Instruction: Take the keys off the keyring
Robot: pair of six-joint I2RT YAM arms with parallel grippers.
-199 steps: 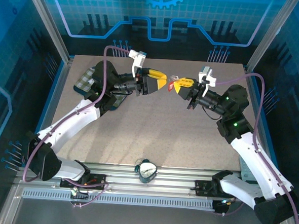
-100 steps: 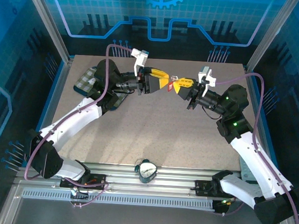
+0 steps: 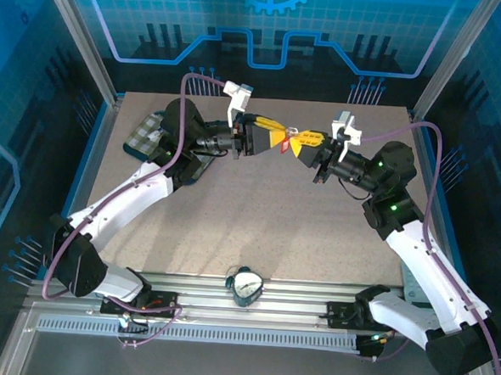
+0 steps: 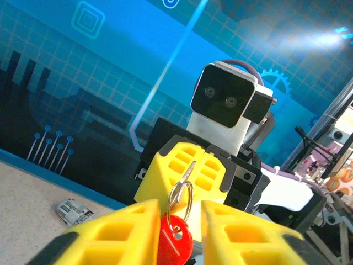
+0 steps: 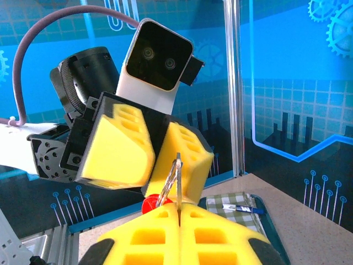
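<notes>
Locate the right tool (image 5: 179, 215) at the bottom edge. Its fingers are pressed together, with the keys (image 5: 178, 185) clamped edge-on in the seam. Just above the right tool, the left tool (image 5: 160, 160) faces you, with a narrow gap between its fingers. The red keyring (image 5: 148, 204) sits at that gap; you cannot confirm a grip. To the right of the right tool, a checked cloth (image 5: 218, 201) lies on the table (image 5: 309, 226).

Blue walls (image 3: 346, 23) with grid and gear print surround a speckled beige tabletop (image 3: 257, 222); metal posts (image 3: 81, 34) stand at upper corners.
</notes>
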